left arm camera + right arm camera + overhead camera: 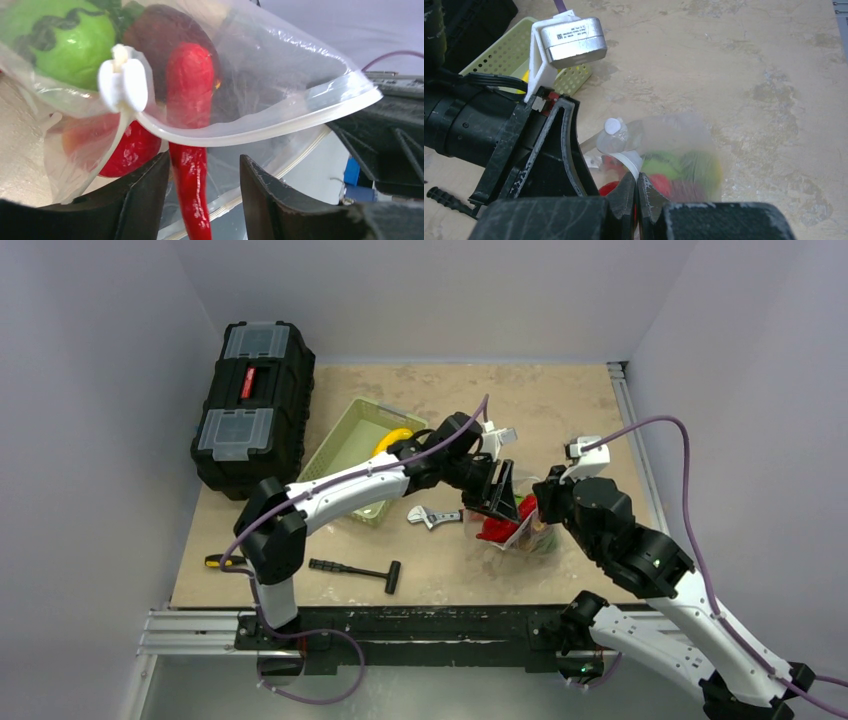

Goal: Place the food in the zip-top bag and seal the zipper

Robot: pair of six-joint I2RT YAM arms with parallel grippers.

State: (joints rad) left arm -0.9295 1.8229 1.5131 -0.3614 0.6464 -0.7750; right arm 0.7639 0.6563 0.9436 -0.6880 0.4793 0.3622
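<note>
The zip-top bag (522, 536) sits at mid-table, its mouth held up between my two grippers. In the left wrist view the clear bag (280, 75) holds a green fruit (65, 42), a dark red piece (160, 35) and a red round fruit (125, 150). A long red chili (192, 150) hangs out through the mouth. The zipper (260, 127) runs along the rim, with its white tab (122, 85) at the left end. My left gripper (205, 165) is open, its jaws either side of the chili. My right gripper (636, 175) is shut on the bag's zipper edge (630, 160).
A pale green basket (355, 445) holding a yellow banana piece (393, 438) stands left of the bag. A black toolbox (252, 405) is at the far left. A wrench (432, 516), a hammer (358, 571) and a screwdriver (222, 561) lie near the front.
</note>
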